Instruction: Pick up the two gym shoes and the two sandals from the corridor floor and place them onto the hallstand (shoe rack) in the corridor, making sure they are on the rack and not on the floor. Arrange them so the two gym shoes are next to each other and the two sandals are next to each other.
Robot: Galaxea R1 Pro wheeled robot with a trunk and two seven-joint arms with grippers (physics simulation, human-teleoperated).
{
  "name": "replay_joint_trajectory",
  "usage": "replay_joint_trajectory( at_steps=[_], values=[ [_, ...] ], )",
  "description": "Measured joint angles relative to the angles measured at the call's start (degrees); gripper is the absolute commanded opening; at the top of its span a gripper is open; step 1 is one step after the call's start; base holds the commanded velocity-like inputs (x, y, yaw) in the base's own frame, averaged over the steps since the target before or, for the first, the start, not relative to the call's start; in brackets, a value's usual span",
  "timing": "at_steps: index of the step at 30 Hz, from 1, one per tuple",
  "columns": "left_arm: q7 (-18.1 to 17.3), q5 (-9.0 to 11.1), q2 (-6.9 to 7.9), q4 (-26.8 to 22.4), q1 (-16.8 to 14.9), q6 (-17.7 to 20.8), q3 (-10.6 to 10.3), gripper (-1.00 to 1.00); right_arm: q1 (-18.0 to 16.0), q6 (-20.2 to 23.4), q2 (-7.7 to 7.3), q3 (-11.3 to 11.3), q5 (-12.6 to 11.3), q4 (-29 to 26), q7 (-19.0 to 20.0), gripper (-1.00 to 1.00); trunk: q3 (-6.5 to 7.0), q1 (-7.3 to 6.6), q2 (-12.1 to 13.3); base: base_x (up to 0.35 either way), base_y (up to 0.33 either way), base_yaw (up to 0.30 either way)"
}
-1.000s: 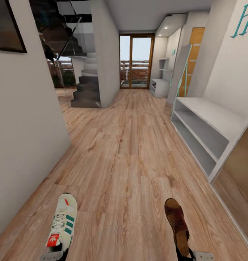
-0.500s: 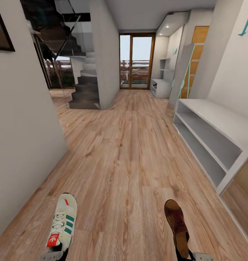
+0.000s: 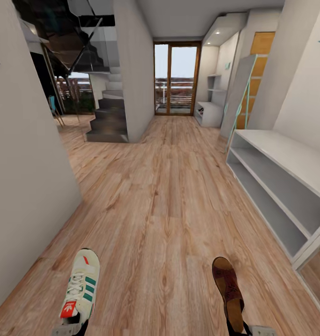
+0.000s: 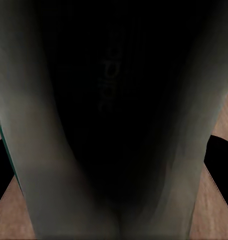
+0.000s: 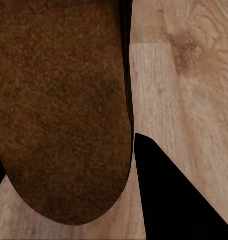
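The robot is carrying one shoe in each arm down the corridor: the left gripper (image 3: 70,328) is clamped on the heel of a gym shoe (image 3: 80,290), toe pointing ahead, and the right gripper (image 3: 246,328) is gripping the heel of a sandal (image 3: 228,291) the same way, both hanging over the corridor floor (image 3: 164,196). In the right wrist view the sandal (image 5: 61,107) is sitting above the planks, so it is riding clear of them. The hallstand (image 3: 290,161) is standing along the wall to the right, its bench top and two low shelves bare. Good practice now, I'd judge, is drawing alongside it, turning squarely to face it, keeping both grips firm, and leaving room beside each shoe for its partner.
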Motion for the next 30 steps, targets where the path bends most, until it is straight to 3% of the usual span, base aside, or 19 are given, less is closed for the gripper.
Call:
replay_joint_trajectory(
  at_steps=[30],
  values=[
    [0.0, 0.0, -0.01, 0.0, 0.0, 0.0, 0.0, -1.00, 0.0, 0.0, 0.00, 0.0, 0.0, 0.1, 0.0, -1.00, 0.00, 0.00, 0.0, 0.340, 0.000, 0.000]
  ],
)
